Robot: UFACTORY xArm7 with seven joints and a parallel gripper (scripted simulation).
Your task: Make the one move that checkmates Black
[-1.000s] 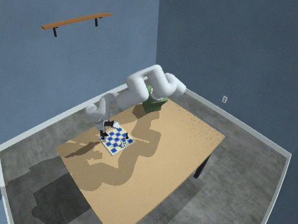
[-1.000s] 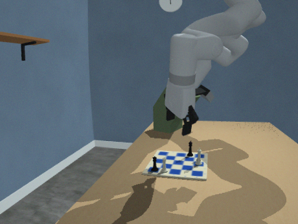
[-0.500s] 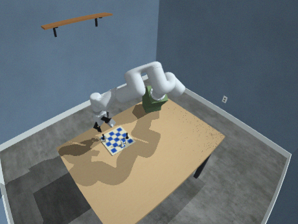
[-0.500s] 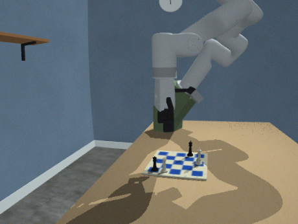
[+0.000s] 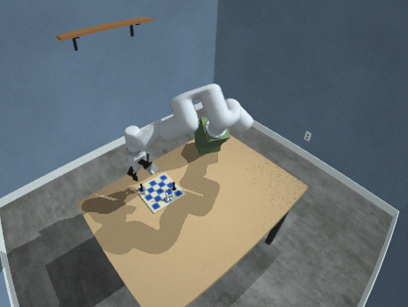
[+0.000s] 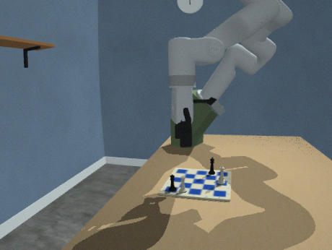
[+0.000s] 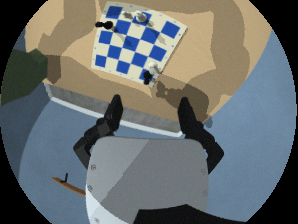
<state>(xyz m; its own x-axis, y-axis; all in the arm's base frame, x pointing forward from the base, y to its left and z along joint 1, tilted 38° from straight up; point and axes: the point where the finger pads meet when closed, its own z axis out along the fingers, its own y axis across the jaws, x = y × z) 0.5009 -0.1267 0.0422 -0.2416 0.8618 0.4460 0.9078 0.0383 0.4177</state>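
Observation:
A small blue-and-white chessboard [image 5: 160, 192] lies on the wooden table; it also shows in the exterior view [image 6: 198, 183] and in the wrist view [image 7: 136, 36]. One black piece [image 6: 172, 183] stands next to a white piece [image 6: 182, 184] at the board's near left corner. Another black piece [image 6: 211, 166] stands beside a white piece [image 6: 221, 175] at the far right. All stand upright. My gripper [image 5: 141, 169] hangs open and empty well above the table's edge, beside the board and apart from every piece. In the wrist view its fingers frame the table edge below the board.
The arm's green base block [image 5: 210, 135] stands at the table's far edge behind the board. A wooden shelf [image 5: 104, 27] hangs high on the wall. The arm casts broad shadows over the table around the board.

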